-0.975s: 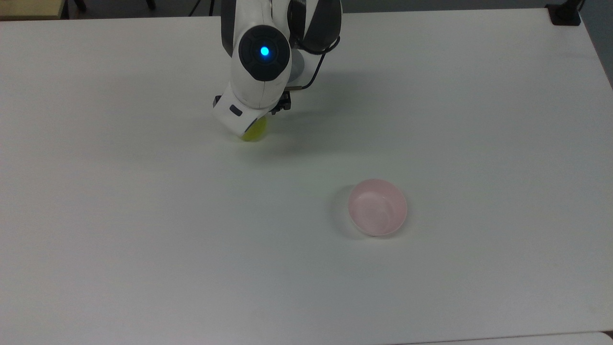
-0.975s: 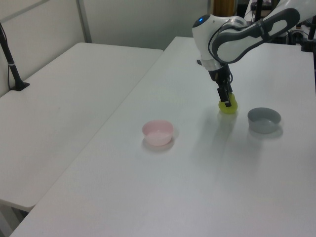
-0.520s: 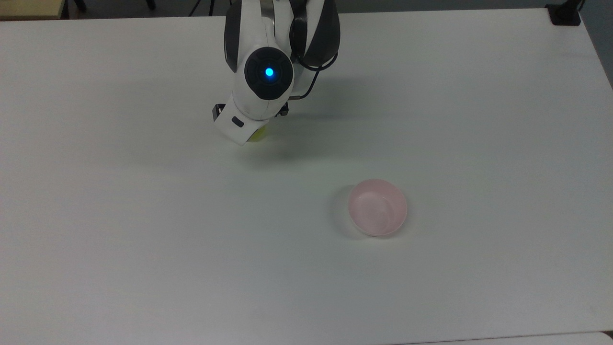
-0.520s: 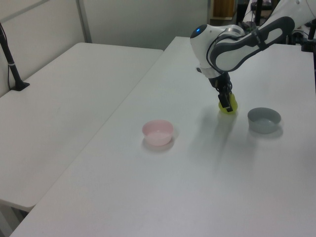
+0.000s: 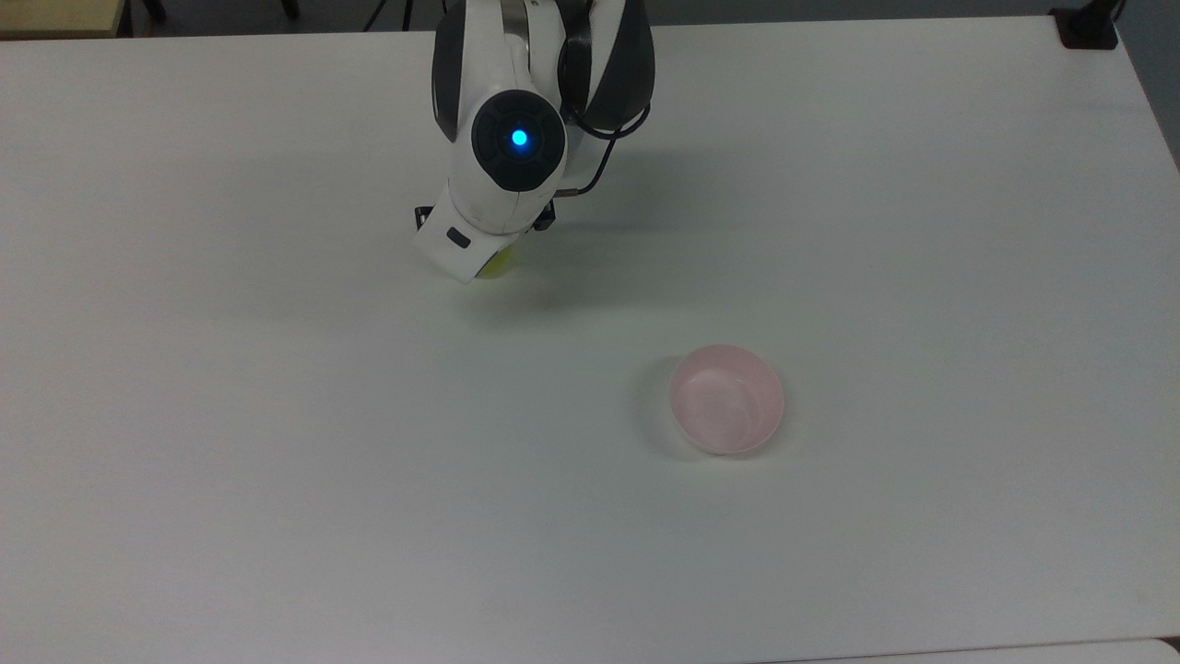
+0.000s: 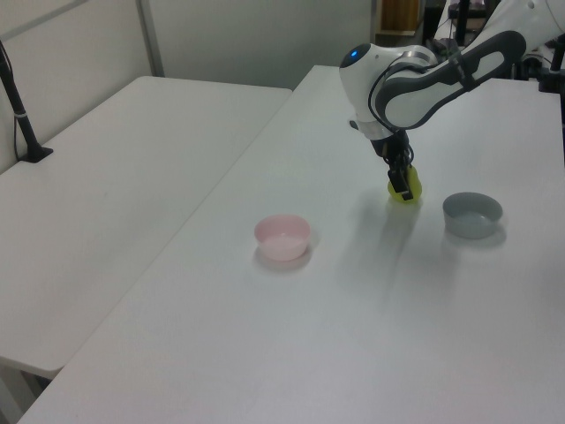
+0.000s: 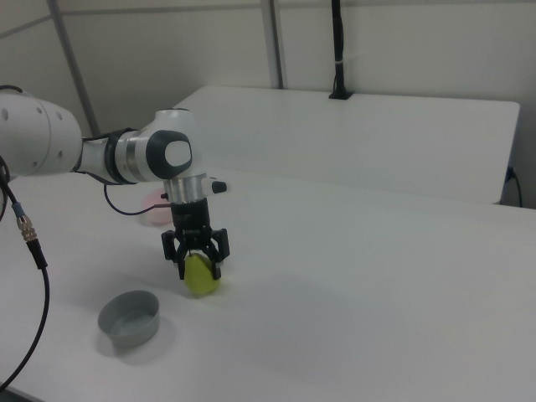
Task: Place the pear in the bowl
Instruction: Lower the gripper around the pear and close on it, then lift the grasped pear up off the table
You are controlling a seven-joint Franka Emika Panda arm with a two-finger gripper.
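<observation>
pear gripped on the table, pink bowl apart

in the right view we see the gripper (image 7: 198, 266) pointing down at a slant over the pear (image 7: 201, 276), with one dark finger (image 7: 179, 260) on each side of the fruit and both pressed against its skin. the fingers are closed in as far as the pear's width allows, so they have hold of it. the pear's underside sits at or just above the white table (image 7: 360, 285); we cannot tell whether it touches the surface.

in the left view the gripper (image 6: 402, 184) hangs under the white and black arm (image 6: 415, 75), and the yellow-green pear (image 6: 409, 192) shows behind and below the fingers. a grey bowl (image 6: 471, 215) stands just to the left view's right of the pear, not touching it. the pink bowl (image 6: 282, 237) stands well apart, toward the left view's left and nearer the camera, and nothing lies inside it.

in the top view the arm's wrist covers most of the pear (image 5: 499, 266), leaving a sliver of yellow at the lower edge of the white housing. the pink bowl (image 5: 726, 399) sits toward the top view's lower right, well away from the pear, with bare table (image 5: 277, 461) between them. a blue light (image 5: 519, 138) glows on the arm's joint.

in the right view the pink bowl (image 7: 151, 214) is partly hidden behind the arm, and the grey bowl (image 7: 129, 318) stands near the front edge.
</observation>
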